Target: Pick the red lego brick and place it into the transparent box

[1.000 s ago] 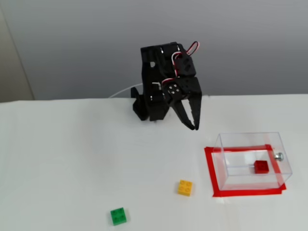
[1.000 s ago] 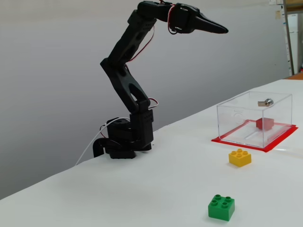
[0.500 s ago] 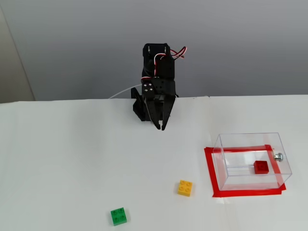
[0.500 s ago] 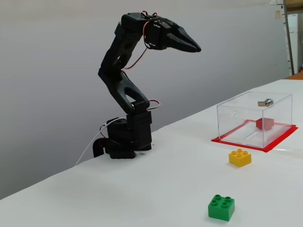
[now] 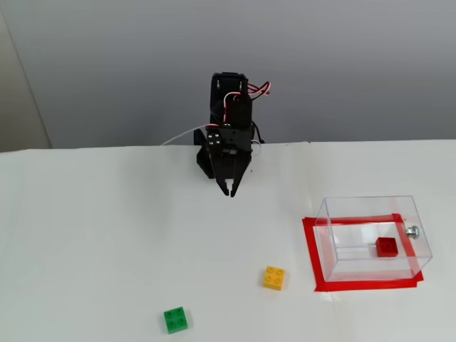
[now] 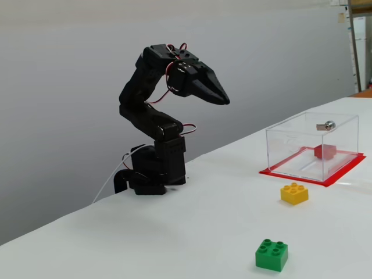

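Fixed views, yellow brick beside transparent box

On both my fixed feeds the light is bright, soft and even, the white surface runs near washed-out with hardly any shadows under things, faint glare streaks the transparent box walls toward 3 o'clock, and everything looks slightly soft, without edge distortion.

One fixed view: elevated, faces arm head-on across tabletop. Other: low, side-on, closer. Both share arm, transparent box, bricks.
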Controlling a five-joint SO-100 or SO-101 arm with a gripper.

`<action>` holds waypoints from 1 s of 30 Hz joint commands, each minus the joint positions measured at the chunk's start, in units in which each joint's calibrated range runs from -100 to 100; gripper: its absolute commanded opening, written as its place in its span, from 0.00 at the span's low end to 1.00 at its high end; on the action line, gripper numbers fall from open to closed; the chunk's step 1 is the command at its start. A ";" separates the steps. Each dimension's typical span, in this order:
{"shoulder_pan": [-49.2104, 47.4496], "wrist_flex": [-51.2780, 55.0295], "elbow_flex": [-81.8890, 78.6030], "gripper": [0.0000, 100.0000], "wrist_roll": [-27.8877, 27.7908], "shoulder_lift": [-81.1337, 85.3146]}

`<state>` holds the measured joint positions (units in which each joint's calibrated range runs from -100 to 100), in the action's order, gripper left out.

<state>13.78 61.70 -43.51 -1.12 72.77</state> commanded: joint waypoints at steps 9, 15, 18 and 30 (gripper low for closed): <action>-0.14 -0.69 -17.07 0.02 -0.18 18.15; -1.40 -0.69 -25.84 0.02 -0.29 26.64; -3.02 -0.77 -28.10 0.02 -0.29 26.98; -4.87 -12.35 -41.39 0.02 -0.23 26.98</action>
<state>9.40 50.56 -83.32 -1.27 99.24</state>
